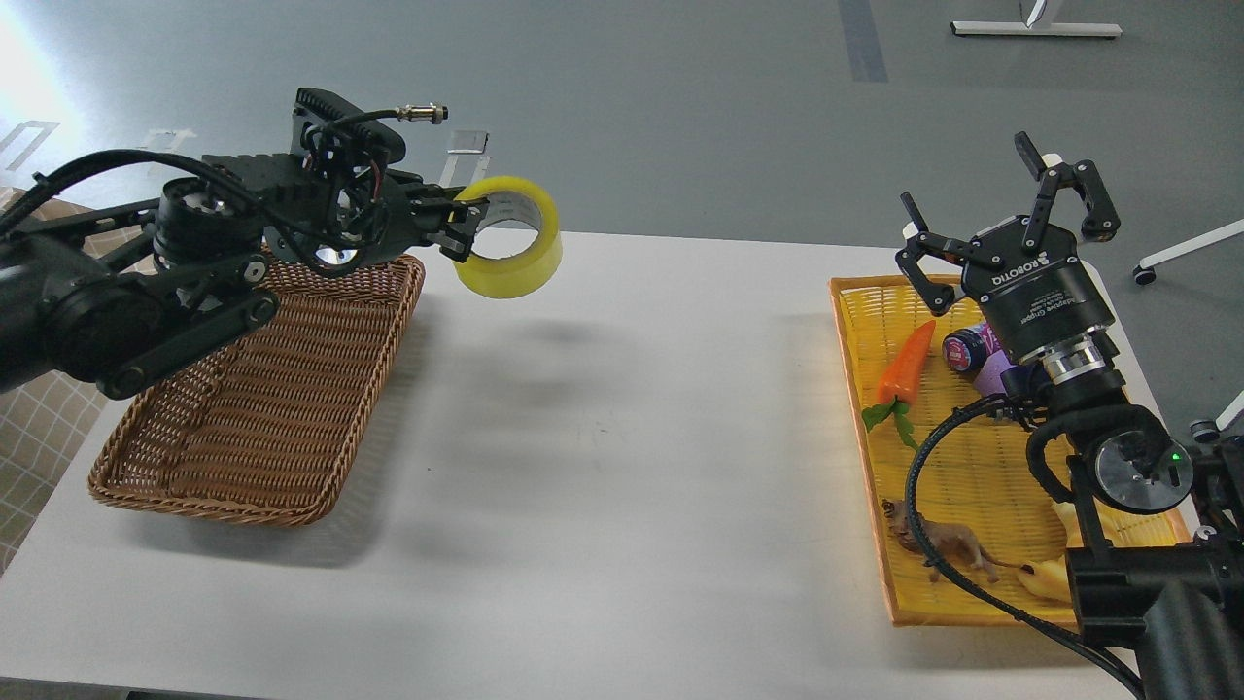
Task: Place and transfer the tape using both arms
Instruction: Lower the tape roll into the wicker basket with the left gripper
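The tape (520, 261), a yellow translucent roll with a grey-white core, hangs in the air above the table's far edge, just right of the brown wicker basket (253, 408). My left gripper (465, 226) is shut on the roll's left wall, one finger inside the core. My right gripper (1006, 219) is open and empty, fingers spread, raised over the far end of the yellow tray (972, 457).
The yellow tray holds a toy carrot (904, 365), a purple bottle (977, 352), a toy animal (948, 544) and a cream croissant-shaped toy (1048, 580). The white table (622, 467) lies between basket and tray. A checked cloth (29, 253) is at far left.
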Robot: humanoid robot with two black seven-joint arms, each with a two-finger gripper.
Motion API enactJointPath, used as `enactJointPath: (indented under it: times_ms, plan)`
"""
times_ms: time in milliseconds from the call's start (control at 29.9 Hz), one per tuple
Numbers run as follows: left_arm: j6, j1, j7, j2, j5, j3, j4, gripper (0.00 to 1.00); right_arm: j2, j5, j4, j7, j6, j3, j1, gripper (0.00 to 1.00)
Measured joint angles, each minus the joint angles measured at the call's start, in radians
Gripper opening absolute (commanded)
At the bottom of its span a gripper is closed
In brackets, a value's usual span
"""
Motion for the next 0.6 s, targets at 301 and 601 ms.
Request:
enactJointPath:
  times_ms: [301, 601]
  plan:
    - [0.006, 0.013, -0.049, 0.136, -0.003, 0.003, 0.0, 0.0, 0.0, 0.0, -0.001, 0.0, 0.0, -0.002, 0.001, 1.0]
    - [0.03, 0.093, -0.07, 0.24, -0.005, 0.007, 0.002, 0.0, 0.0, 0.0, -0.002, 0.0, 0.0, -0.002, 0.001, 1.0]
